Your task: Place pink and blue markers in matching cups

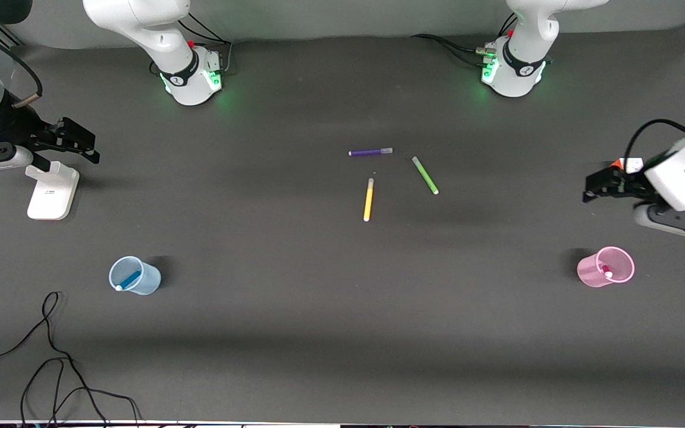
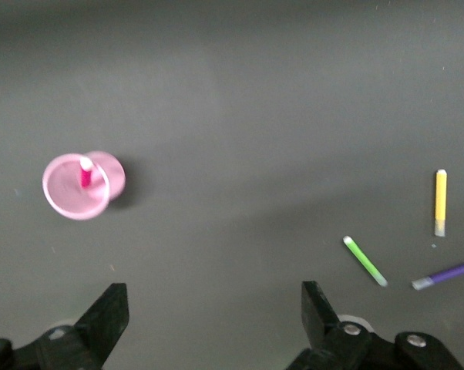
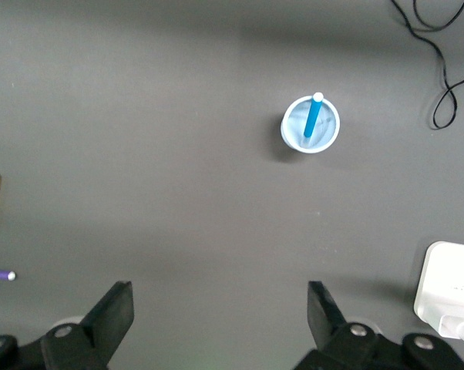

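So, you're basically done, far as these views show: both markers sit in their matching cups, nothing of the task is left on the table point(image 1: 319, 333).

Arms first. Right gripper point(image 1: 84, 145) hangs over the right arm's end of the table, above the white stand point(image 1: 51, 190), fingers spread wide w/ nothing between them; the right wrist view shows the same wide gap. Left gripper point(image 1: 595, 187) hangs over the left arm's end, also spread wide and empty. Right arm is nearly still, left arm is still moving, both clear of the cups.

Cups next, placed off the yellow pen point(image 1: 368, 200) mid-table. Blue cup point(image 1: 134, 276) stands nearer the front camera than that pen and toward the right arm's end, upright. Pink cup point(image 1: 606, 267) is likewise nearer the camera than the pen, toward the left arm's end; it also looks upright.

Markers: blue marker point(image 1: 128, 280) is inside the blue cup, long axis tilted, leaning on the rim w/ its white tip up. Pink marker point(image 1: 605, 271) is inside the pink cup, mostly hidden, only the white end and a bit of magenta showing; looks near-vertical, tip up.

Leftovers: yellow pen, green pen point(image 1: 425, 175) and purple pen point(image 1: 370, 152) lie flat, close together but apart. Not yours to move. My read: no step left.
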Controlling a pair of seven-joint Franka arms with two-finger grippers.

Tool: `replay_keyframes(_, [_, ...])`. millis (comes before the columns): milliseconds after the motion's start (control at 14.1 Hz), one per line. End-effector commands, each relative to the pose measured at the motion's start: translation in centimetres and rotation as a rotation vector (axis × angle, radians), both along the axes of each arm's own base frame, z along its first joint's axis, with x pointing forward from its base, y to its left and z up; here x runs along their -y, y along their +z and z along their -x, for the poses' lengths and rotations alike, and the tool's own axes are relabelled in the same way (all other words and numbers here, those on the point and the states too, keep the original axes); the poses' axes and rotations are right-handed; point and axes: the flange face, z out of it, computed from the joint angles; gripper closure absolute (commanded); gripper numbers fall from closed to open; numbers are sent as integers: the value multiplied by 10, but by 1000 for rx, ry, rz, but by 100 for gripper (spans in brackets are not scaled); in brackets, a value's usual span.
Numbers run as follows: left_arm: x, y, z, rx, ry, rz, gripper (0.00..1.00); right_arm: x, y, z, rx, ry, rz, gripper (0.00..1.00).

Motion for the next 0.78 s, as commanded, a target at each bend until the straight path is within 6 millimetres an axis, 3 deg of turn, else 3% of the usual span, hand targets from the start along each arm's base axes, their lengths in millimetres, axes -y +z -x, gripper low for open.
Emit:
replay_keyframes(0, [34, 15, 16, -98, 53, -134, 0, -3, 2, 0, 21, -29, 10, 0])
replay_keyframes(426, [31, 11, 21, -130, 53, -151, 0, -4, 10, -1, 30, -25, 8, 0])
replay_keyframes(710, [28, 9, 28, -177, 54, -166, 0, -3, -12, -14, -13, -41, -2, 0])
